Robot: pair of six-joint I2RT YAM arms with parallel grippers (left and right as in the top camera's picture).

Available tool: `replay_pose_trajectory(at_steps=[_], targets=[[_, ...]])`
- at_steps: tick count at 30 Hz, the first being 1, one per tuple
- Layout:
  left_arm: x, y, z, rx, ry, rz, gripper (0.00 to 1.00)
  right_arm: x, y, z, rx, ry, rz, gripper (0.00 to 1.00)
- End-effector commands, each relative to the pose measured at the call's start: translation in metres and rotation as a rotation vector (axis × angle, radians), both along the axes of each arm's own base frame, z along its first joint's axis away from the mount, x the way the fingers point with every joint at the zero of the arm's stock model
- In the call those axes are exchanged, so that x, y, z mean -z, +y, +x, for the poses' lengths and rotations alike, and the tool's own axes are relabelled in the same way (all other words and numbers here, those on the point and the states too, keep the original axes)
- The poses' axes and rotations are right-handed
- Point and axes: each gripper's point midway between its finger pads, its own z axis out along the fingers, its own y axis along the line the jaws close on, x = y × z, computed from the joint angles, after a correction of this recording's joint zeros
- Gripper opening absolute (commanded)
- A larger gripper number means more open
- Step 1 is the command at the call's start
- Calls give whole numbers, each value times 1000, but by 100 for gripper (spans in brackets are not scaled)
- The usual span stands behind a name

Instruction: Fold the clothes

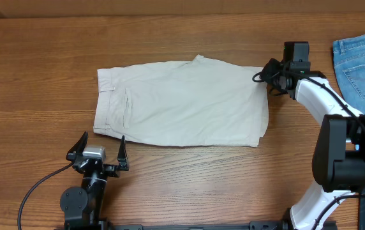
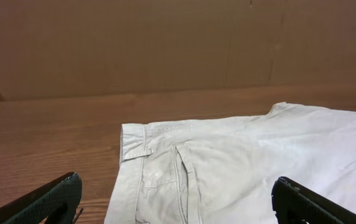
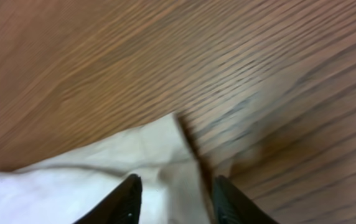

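Rising closest to the overhead camera, the right arm (image 1: 345, 150) is standing at the counter's front right corner and reaching toward the far edge. Wood-grain counter (image 1: 42, 76) is filling the whole view. Beige shorts (image 1: 182, 102) are lying flat across its middle, slightly nearer the far edge, with the waistband (image 1: 103, 102) pointing to the left edge and the leg hems pointing to the right edge. A blue denim garment (image 1: 364, 64) is lying at the far right corner, well apart from the shorts and partly cut off by the frame.

Near the front edge, left of centre, the left gripper (image 1: 103, 140) is hovering with its jaws spread wide, just in front of the waistband's near corner and not touching the cloth. The right gripper (image 3: 177, 186) is sitting low over the shorts' far right corner. Its jaws are standing a narrow way apart and straddling the cloth's edge there, one finger (image 3: 128, 196) over the fabric and the other beside it above bare wood. That view is blurred, and no pinch on the cloth is showing.

In the left wrist view, a back pocket (image 2: 165, 180) is showing just below the waistband, and a belt loop (image 2: 137, 152) is lying across the band near its corner.
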Motion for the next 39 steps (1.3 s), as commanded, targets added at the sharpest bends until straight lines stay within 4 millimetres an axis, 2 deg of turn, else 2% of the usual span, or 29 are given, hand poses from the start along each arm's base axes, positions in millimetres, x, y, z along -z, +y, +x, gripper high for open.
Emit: replay_pose_trajectory(at_steps=[1,4,8,11,13,15,17,19,22,23,25,27,30,34,39], targets=[[0,-3,-1,16,-8,19,100,2,-30,2,90,11,-109,48],[0,-3,-1,16,-8,19,100,-10,-41,0,123,23,-99,65],[0,-3,-1,16,-8,19,100,-46,-51,-6,162,36,-57,81],[0,-3,-1,16,-8,19,100,-72,-35,-14,112,57,19,89],[0,-3,-1,16,-8,19,100,-83,-14,-27,42,95,115,95],[0,-3,-1,16,-8,19,100,-85,14,-45,-36,158,247,97],[0,-3,-1,16,-8,19,100,-83,37,-63,-108,227,330,94],[0,-3,-1,14,-8,19,100,-66,58,-90,-159,337,328,92],[0,-2,0,10,-8,20,100,-47,77,-112,-198,422,301,77],[0,-2,0,10,-8,20,100,-41,84,-119,-212,445,299,68],[0,-2,0,10,-8,19,100,-28,95,-134,-230,492,297,57],[-3,-2,0,8,-20,21,100,-18,100,-148,-217,543,301,56],[-12,-3,0,18,-56,16,100,-4,97,-160,-137,597,292,56],[-14,-11,-1,64,-64,14,100,15,75,-176,-7,660,203,56],[-22,-11,-2,64,-80,16,100,22,62,-184,31,682,149,60]])
